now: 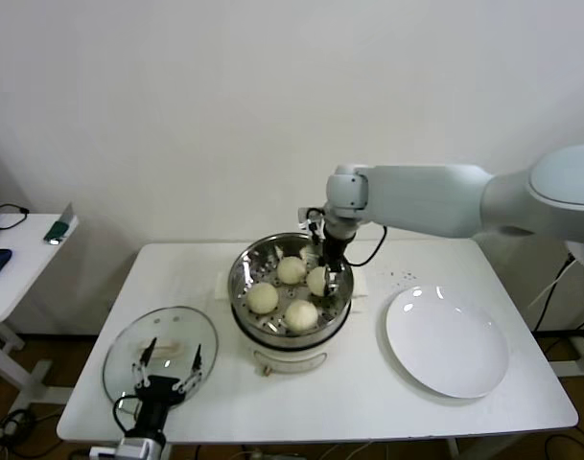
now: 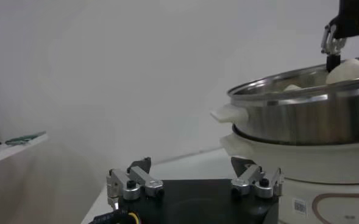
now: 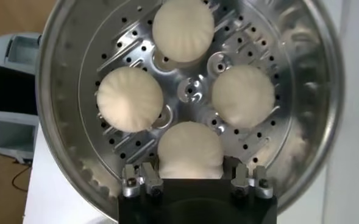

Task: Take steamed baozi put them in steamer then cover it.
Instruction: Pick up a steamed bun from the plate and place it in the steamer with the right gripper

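The steamer [image 1: 240, 287] stands mid-table, a shiny steel pot on a white base. Several steamed baozi [image 1: 291, 270] lie on its perforated tray [image 3: 194, 91]. My right gripper [image 1: 330, 278] reaches down into the pot at its right side. Its fingers hug the baozi [image 3: 189, 149] closest to that wrist camera, which rests on the tray. The cover [image 1: 172, 331], a clear glass lid, lies flat at the table's front left. My left gripper [image 1: 167, 369] hovers open over its near edge, nothing between its fingers [image 2: 133, 181]. The pot [image 2: 301, 106] also shows in the left wrist view.
A flat white plate [image 1: 445, 345] lies at the front right of the white table [image 1: 368, 402]. A side table [image 1: 13, 268] with small items stands far left. A wall runs close behind the table.
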`<state>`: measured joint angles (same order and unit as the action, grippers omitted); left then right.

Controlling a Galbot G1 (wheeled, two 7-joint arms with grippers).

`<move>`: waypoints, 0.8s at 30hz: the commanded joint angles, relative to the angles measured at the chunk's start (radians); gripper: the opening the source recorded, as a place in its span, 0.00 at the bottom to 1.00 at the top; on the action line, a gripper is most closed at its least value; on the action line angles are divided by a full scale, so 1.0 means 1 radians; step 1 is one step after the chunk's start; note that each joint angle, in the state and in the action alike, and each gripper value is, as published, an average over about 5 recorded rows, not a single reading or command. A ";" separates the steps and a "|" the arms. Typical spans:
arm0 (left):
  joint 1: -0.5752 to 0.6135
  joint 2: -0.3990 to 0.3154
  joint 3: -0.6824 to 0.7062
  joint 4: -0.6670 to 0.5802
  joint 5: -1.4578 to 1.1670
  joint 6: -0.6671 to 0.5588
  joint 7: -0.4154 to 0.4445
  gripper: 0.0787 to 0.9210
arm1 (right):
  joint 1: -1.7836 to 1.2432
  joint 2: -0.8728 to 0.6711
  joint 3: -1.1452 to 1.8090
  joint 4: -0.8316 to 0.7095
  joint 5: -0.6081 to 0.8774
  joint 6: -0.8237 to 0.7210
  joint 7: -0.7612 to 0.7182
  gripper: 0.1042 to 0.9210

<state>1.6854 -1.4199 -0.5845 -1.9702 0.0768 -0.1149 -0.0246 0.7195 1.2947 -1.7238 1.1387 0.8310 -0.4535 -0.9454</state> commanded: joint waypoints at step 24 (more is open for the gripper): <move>-0.010 0.001 0.006 -0.001 0.003 0.003 0.000 0.88 | 0.056 -0.113 0.110 0.061 -0.069 0.036 -0.026 0.88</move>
<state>1.6763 -1.4202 -0.5787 -1.9698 0.0788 -0.1132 -0.0246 0.7215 1.2644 -1.6671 1.1516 0.7741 -0.4383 -0.9527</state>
